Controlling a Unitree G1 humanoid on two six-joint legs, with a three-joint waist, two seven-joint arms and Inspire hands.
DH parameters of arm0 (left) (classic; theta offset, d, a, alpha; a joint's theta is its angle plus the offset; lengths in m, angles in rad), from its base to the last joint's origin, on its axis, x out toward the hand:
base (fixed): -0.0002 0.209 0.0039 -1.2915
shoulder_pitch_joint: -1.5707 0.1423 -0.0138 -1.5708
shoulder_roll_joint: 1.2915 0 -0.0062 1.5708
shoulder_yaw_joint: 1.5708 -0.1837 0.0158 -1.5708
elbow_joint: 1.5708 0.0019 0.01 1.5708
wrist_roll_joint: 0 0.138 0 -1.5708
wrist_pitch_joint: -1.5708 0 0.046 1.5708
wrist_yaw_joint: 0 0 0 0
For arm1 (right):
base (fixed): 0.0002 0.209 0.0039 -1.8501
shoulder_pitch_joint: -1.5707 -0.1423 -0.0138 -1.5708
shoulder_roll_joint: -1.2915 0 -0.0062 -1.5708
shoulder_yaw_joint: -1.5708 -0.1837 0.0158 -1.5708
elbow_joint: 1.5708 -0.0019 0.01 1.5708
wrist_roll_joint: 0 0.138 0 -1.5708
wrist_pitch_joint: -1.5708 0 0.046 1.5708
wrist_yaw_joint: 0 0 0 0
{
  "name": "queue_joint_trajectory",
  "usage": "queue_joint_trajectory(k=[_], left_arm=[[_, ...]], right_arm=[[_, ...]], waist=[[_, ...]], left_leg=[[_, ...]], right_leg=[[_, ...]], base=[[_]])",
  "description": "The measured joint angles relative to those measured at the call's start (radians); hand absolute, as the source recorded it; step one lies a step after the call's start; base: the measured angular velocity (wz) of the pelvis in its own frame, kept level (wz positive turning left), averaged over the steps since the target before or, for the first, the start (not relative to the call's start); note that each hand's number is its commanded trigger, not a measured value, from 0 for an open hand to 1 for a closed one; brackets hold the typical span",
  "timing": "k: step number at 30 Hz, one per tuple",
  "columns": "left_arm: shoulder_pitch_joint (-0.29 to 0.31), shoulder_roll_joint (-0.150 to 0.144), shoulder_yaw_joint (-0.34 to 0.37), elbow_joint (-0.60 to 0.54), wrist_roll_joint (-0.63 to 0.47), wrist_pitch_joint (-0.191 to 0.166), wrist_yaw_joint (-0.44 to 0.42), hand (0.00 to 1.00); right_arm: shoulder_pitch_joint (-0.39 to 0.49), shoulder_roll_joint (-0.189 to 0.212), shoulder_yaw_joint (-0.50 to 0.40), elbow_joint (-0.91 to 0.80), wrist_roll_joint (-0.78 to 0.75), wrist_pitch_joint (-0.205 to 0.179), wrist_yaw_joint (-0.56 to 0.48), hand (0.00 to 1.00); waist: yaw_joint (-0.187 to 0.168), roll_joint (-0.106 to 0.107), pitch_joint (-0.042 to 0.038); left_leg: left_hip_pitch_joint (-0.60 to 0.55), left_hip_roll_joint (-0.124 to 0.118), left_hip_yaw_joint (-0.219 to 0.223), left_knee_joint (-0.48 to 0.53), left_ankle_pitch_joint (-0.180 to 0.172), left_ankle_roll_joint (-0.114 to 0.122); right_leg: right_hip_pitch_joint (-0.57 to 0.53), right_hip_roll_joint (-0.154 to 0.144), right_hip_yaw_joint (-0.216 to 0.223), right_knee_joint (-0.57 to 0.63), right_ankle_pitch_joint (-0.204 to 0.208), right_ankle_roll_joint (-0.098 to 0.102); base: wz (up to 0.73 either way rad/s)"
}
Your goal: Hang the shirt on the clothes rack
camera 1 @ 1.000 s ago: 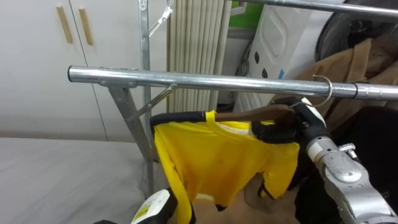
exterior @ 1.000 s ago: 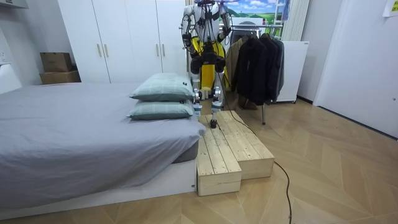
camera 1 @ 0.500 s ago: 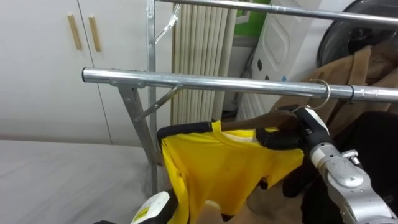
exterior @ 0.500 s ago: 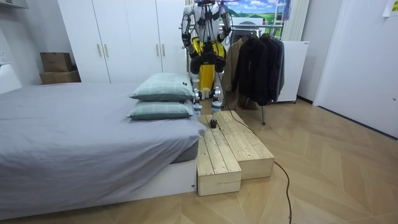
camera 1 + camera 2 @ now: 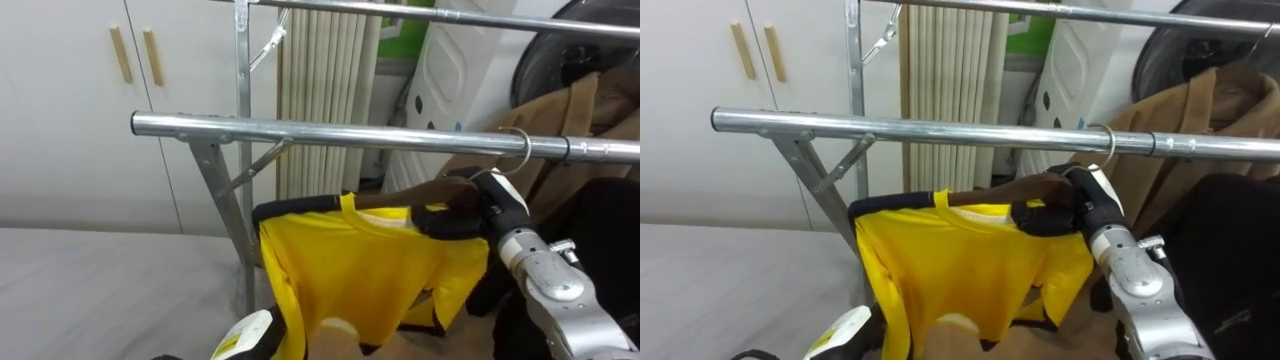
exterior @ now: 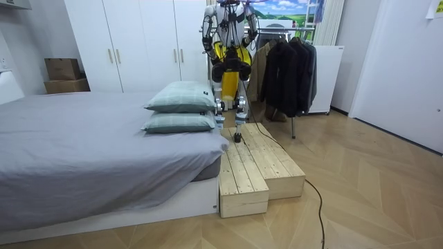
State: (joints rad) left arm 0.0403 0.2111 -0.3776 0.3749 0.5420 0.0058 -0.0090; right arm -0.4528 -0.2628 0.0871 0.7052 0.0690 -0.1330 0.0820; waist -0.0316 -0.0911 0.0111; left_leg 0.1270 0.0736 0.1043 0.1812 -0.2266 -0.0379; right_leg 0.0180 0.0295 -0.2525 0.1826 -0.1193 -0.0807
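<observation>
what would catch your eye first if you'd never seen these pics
The bright yellow shirt on a hanger, in the middle just under the shiny metal rail. The robot's right hand is curled round the hanger at the shirt's right end, with the hook up at the rail. The big grey bed lies at the room view's left, with dark coats hanging beside the robot.

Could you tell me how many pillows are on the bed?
2: the upper pillow lies stacked on the lower pillow, at the bed's right end in the room view.
</observation>
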Motion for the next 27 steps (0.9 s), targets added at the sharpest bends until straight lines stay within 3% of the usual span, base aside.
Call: queue_joint_trajectory(k=[19,21,27], left_arm=[[-0.006,-0.001,-0.002,-0.004,0.019,-0.003,0.000,0.00],[-0.012,-0.002,-0.002,-0.004,0.021,-0.003,0.000,0.00],[-0.016,-0.005,0.002,-0.004,0.073,-0.006,0.000,0.00]], right_arm=[[0.004,0.008,0.010,-0.035,0.025,0.005,0.009,0.00],[0.005,0.012,0.010,-0.047,0.048,0.022,0.009,0.00],[0.021,0.026,0.010,-0.095,0.053,0.026,0.030,0.00]], waist=[[-0.024,0.007,-0.0014],[-0.025,0.006,-0.0011],[-0.024,0.006,-0.0013]], left_leg=[[0.005,0.003,0.002,-0.010,0.000,0.000],[0.005,0.003,0.003,-0.013,0.000,0.000],[0.005,0.002,0.002,-0.013,0.000,0.000]], right_leg=[[-0.001,0.006,0.006,-0.011,0.001,-0.001],[-0.003,0.006,0.008,-0.011,0.001,-0.001],[-0.004,0.007,0.011,-0.012,0.002,0.000]], base=[[0.00],[0.00],[0.00]])
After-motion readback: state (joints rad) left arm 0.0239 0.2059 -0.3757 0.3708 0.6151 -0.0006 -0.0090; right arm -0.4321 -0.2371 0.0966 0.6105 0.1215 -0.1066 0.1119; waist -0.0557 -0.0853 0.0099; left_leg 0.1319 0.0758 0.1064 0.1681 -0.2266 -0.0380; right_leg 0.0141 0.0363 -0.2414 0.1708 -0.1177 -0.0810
